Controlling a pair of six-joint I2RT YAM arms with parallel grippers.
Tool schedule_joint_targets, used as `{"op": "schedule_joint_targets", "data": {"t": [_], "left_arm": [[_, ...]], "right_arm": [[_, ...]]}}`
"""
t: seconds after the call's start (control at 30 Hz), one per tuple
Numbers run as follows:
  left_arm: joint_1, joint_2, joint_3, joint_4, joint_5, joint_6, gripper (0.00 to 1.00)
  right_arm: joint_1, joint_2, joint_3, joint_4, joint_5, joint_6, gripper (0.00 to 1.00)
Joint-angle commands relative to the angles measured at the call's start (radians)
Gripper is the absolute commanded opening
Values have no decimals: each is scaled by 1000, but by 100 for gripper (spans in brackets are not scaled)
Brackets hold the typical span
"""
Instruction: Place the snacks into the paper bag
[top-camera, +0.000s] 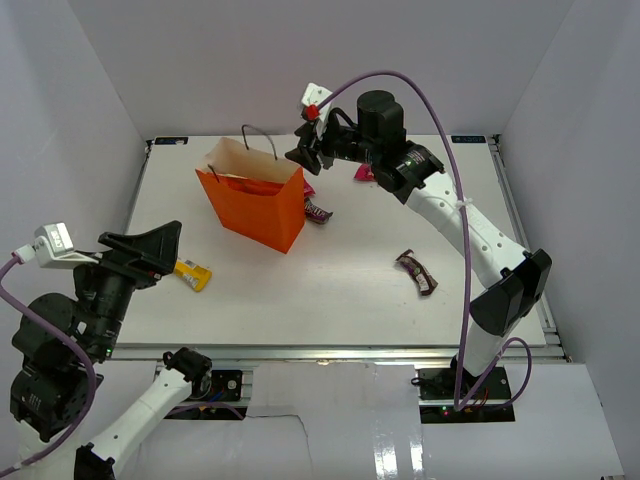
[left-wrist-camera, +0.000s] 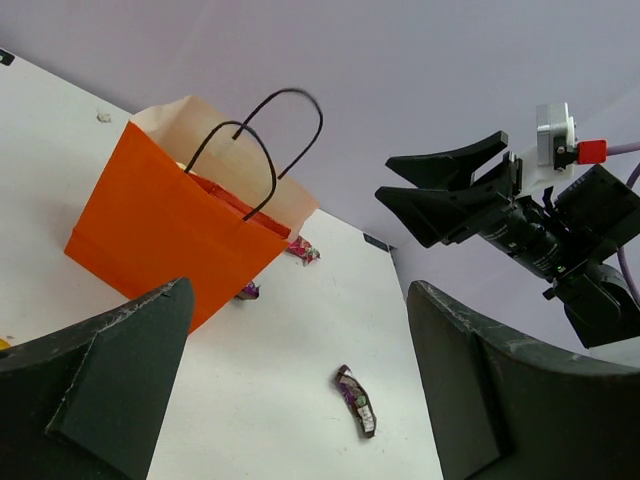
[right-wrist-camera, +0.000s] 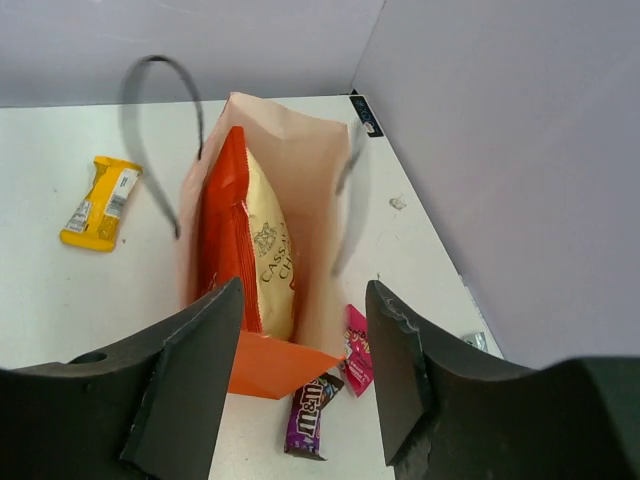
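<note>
White table (top-camera: 330, 290), white walls. Nearest, left gripper (top-camera: 163, 250) with jaws spread wide, nothing in them. Yellow wrapped packet (top-camera: 192, 274) lies just beside it. Dark brown candy bar (top-camera: 417, 272) lies mid-table on the right. Farther back, bright orange paper bag (top-camera: 255, 208) stands upright, red-orange-and-cream chip bag (right-wrist-camera: 252, 250) inside. Purple candy bar (right-wrist-camera: 310, 412) and magenta packet (right-wrist-camera: 357, 352) lie at the bag's base. Right gripper (top-camera: 303, 152) hangs over the bag's mouth, jaws partly apart, empty.

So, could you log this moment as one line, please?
right end effector: open, empty, over paper bag | chip bag: inside | left end effector: open, empty | yellow packet, brown bar: on table
</note>
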Motion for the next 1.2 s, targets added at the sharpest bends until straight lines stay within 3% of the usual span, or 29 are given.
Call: {"op": "schedule_joint_targets", "data": {"t": [0.0, 0.17, 0.27, 0.3, 0.33, 0.43, 0.57, 0.67, 0.73, 0.77, 0.83, 0.87, 0.9, 1.17], "left_arm": [[-1, 5, -10, -8, 2, -3, 98], [-2, 15, -39, -28, -24, -43, 98], [-2, 72, -76, -103, -76, -137, 98], [-2, 95, -86, -155, -90, -161, 98], [-2, 122, -99, -189, -106, -224, 98], [-2, 245, -152, -280, -144, -304, 98], [2, 353, -270, -242, -118, -312, 98], [112, 405, -345, -183, -45, -266, 98], [204, 419, -399, -96, 105, -223, 98], [320, 425, -456, -32, 227, -168, 98], [450, 466, -503, 24, 354, -122, 98], [576, 488, -536, 62, 420, -105, 98], [622, 535, -545, 80, 499, -77, 98], [720, 787, -505, 186, 397, -5, 95]], "right_arm": [[10, 4, 42, 64, 5, 3, 59], [10, 4, 58, 55, -10, 11, 64], [-3, -9, 52, 15, -41, 3, 84], [-12, -19, 38, 4, -57, 3, 95], [-41, -40, -2, -22, -86, 2, 98], [-125, -94, -130, -66, -258, 9, 95], [-255, -158, -304, -143, -361, -27, 93], [-346, -206, -419, -223, -380, -96, 93], [-398, -232, -471, -262, -389, -130, 93], [-414, -253, -531, -284, -393, -155, 94], [-450, -279, -595, -286, -412, -179, 94], [-458, -305, -652, -284, -410, -199, 94], [-467, -318, -677, -283, -409, -207, 94], [-504, -408, -817, -273, -392, -253, 94]]}}
